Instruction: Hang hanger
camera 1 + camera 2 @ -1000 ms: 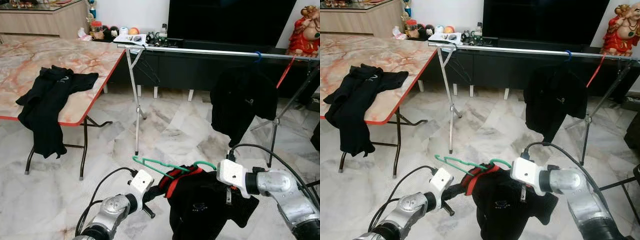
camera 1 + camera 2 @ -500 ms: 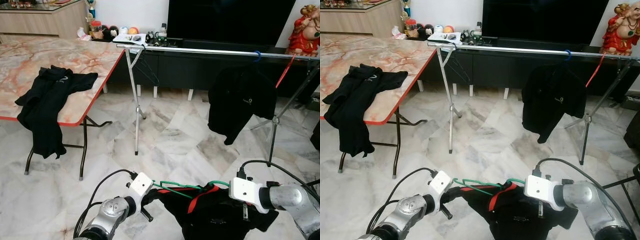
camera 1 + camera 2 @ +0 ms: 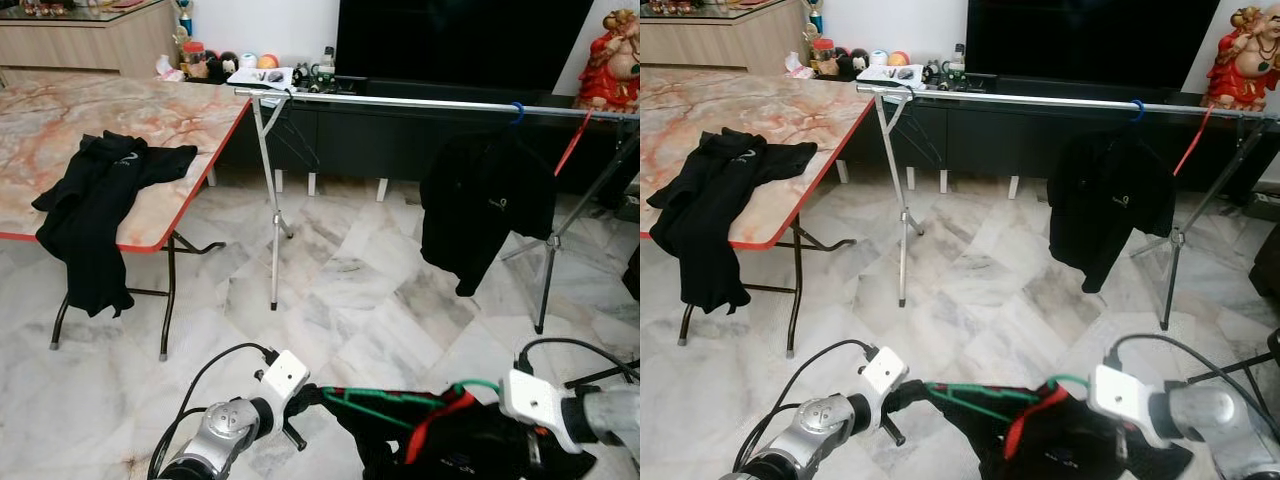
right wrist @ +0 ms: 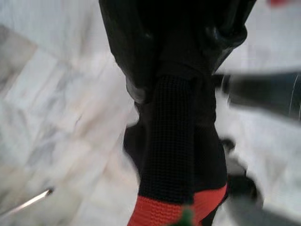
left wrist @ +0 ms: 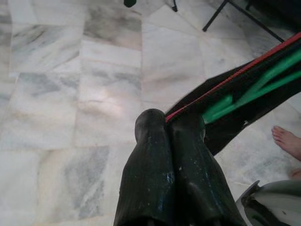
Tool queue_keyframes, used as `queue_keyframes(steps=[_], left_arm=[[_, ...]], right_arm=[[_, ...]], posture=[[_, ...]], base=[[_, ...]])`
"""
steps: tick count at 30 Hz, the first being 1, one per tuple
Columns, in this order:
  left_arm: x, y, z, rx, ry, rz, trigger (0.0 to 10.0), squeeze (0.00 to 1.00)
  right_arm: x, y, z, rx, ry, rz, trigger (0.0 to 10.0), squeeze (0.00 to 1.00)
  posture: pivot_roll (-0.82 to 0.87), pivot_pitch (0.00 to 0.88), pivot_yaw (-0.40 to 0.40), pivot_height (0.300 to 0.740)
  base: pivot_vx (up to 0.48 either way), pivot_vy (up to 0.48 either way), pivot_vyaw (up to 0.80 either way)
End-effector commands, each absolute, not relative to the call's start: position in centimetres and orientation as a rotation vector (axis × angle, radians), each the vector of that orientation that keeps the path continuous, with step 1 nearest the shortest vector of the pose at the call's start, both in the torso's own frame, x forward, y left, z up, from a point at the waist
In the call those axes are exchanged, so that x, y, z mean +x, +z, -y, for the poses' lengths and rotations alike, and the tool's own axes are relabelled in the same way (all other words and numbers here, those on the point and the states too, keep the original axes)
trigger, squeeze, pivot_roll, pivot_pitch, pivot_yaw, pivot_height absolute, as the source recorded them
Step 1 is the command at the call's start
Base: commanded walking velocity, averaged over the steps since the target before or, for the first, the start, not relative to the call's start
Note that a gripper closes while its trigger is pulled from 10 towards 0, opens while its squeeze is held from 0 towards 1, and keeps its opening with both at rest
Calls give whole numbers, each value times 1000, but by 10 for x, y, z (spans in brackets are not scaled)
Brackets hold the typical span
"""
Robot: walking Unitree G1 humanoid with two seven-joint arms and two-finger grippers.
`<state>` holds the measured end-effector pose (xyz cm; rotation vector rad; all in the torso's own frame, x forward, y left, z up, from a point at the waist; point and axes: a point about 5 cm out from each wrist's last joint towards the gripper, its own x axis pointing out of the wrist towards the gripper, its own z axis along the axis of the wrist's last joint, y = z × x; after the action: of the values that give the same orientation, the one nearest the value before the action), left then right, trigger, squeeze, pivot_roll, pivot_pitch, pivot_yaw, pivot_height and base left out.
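Beyond the held green hanger [image 3: 385,402], rail [image 3: 420,101] with hung black shirt [image 3: 487,207].

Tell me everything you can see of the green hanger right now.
The green hanger is thin, plastic-looking, lying roughly level, low before the robot. It carries a black shirt with red trim. The left end effector pinches the shirt's edge by one hanger end; the right end effector grips the shirt on the hook side.
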<state>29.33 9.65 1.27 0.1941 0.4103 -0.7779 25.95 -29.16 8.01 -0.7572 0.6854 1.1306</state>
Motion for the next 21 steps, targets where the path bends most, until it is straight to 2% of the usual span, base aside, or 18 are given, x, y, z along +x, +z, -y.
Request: queue_keyframes(steps=[1, 8, 9, 12, 16, 21], left_arm=[[291, 4, -123, 226, -691, -470, 0, 0], [291, 4, -123, 242, -694, -471, 0, 0], [291, 4, -123, 251, -699, -472, 0, 0], [290, 4, -123, 272, -710, -475, 0, 0], [290, 3, -125, 296, -720, -485, 0, 0], [289, 2, -126, 325, -727, -493, 0, 0]], right_arm=[[248, 84, 325, -858, 1055, -836, 0, 0], [253, 85, 331, -966, 984, -841, 0, 0], [258, 85, 329, -1019, 950, -812, 0, 0], [267, 85, 321, -1033, 904, -741, 0, 0], [283, 98, 296, -800, 884, -526, 0, 0], [286, 101, 290, -742, 903, -484, 0, 0]], posture=[[5, 69, -2, 740], [6, 66, 2, 740], [6, 64, 3, 740], [12, 60, 8, 740], [12, 60, 8, 740], [14, 56, 9, 740]], base=[[0, 0, 0], [0, 0, 0], [0, 0, 0], [0, 0, 0], [0, 0, 0], [0, 0, 0]])
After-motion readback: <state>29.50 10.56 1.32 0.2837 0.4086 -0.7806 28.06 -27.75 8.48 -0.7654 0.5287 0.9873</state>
